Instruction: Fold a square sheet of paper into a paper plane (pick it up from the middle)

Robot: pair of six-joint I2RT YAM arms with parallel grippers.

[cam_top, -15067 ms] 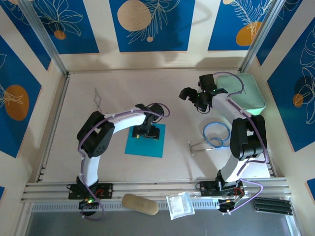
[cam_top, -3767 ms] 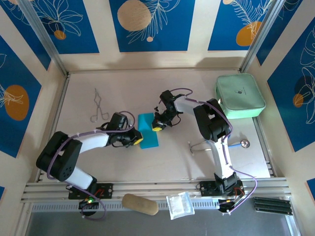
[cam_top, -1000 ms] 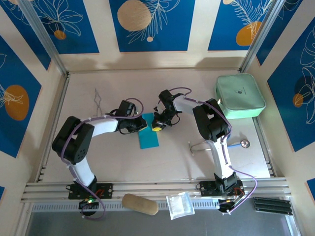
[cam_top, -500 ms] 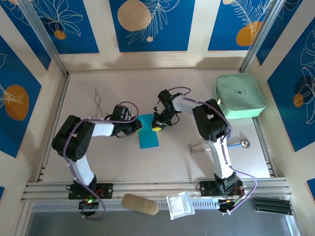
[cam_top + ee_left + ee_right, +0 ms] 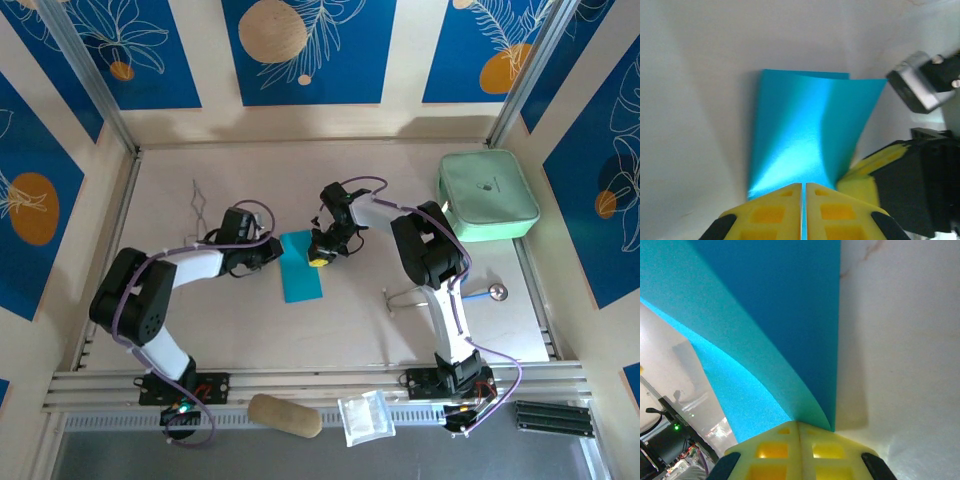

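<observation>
The square sheet of paper (image 5: 302,270) is teal-blue and lies folded into a narrow strip at the table's middle. My left gripper (image 5: 272,251) sits at its left edge. In the left wrist view the paper (image 5: 805,135) spreads ahead of the left gripper (image 5: 803,186), which is shut with a thin teal line between its fingers. My right gripper (image 5: 319,259) is at the paper's upper right edge. In the right wrist view the paper's (image 5: 765,315) upper layer curls up from the shut right gripper (image 5: 799,424), with no paper showing between the pads.
A mint-green pouch (image 5: 487,195) lies at the back right. A stethoscope (image 5: 440,292) is to the right of the paper and metal tongs (image 5: 200,205) are at the back left. A clear plastic bag (image 5: 362,417) and a tan pad (image 5: 285,415) rest on the front rail.
My left arm has swung outward to the left, its gripper staying at the paper's left edge. The right gripper has come down to the paper and shut, and the paper has been folded into a narrow strip.
</observation>
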